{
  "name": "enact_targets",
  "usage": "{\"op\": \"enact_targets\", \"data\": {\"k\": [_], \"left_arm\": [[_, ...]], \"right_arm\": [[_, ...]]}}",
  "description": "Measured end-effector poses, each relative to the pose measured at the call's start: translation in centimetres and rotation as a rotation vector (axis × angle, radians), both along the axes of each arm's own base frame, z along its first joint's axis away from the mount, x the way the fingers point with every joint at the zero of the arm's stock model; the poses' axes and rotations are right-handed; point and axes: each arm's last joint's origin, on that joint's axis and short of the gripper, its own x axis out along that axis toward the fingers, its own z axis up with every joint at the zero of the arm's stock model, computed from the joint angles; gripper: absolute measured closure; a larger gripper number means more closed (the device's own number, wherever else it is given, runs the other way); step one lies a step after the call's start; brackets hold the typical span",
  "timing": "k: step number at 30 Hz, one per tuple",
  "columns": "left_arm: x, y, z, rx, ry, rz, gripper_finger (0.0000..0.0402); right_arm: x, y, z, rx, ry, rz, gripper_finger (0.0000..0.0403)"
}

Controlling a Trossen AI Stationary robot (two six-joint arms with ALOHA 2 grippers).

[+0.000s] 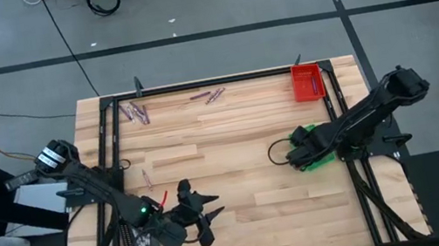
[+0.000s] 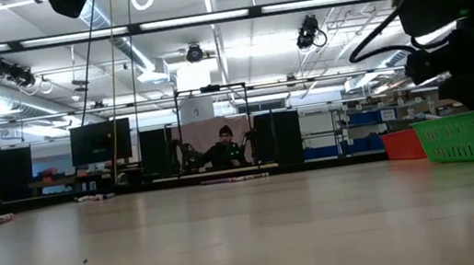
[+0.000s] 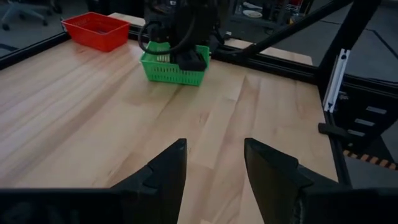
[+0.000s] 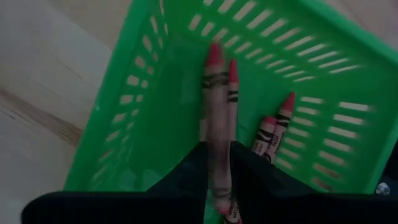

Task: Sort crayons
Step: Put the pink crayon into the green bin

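My right gripper (image 1: pixel 304 152) hangs over the green tray (image 1: pixel 321 160) at the table's right, shut on a red-tipped crayon (image 4: pixel 215 106). Its fingers (image 4: pixel 249 168) reach down into the tray (image 4: pixel 143 99). Three more red crayons (image 4: pixel 273 134) lie on the tray's floor. Loose crayons lie on the table near the far edge (image 1: pixel 136 111) (image 1: pixel 210 96), and one lies at mid left (image 1: pixel 147 180). My left gripper (image 3: pixel 214 149) stands open over bare wood near the front left (image 1: pixel 202 209), holding nothing. My right gripper has the crayon's shaft (image 4: pixel 216 134) between its two fingers, which come steeply from above. The crayon runs along the fingers. Its red tip (image 4: pixel 214 55) sticks out beyond them over the tray floor. Whether the tip touches the floor I cannot tell.
A red tray (image 1: pixel 308 82) stands at the far right corner. A dark tray (image 1: pixel 136 240) lies under my left arm at the front left. A black frame rail (image 1: pixel 213 82) borders the table. A person (image 2: pixel 225 148) sits beyond the far edge.
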Motion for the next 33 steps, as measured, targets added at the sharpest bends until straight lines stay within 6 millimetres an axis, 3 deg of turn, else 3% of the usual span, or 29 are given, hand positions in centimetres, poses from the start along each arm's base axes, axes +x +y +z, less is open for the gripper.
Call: {"op": "enact_targets", "data": {"k": [6, 11, 16, 21, 27, 33], "left_arm": [[0.7, 0.8, 0.2, 0.006, -0.011, 0.026, 0.0228], [1.3, 2.1, -0.1, -0.024, -0.003, 0.084, 0.0228], [1.1, 4.8, -2.0, -0.117, 0.127, 0.276, 0.0228], [-1.1, 8.2, -5.0, -0.255, 0.247, 0.594, 0.0228], [-4.1, 10.7, -8.4, -0.424, 0.416, 0.866, 0.0228], [-6.4, 12.0, -9.7, -0.497, 0.576, 1.076, 0.0228]], "right_arm": [[-0.2, 0.0, 0.1, 0.016, 0.045, 0.051, 0.0308], [-0.3, 0.5, 3.7, -0.035, 0.044, 0.061, 0.0312], [0.3, 2.5, 8.2, -0.154, -0.222, 0.137, 0.0314], [2.0, 5.5, 9.9, -0.267, -0.624, 0.273, 0.0314], [4.2, 8.1, 9.7, -0.408, -0.794, 0.455, 0.0314], [6.2, 9.5, 7.4, -0.379, -0.763, 0.592, 0.0314]]}}
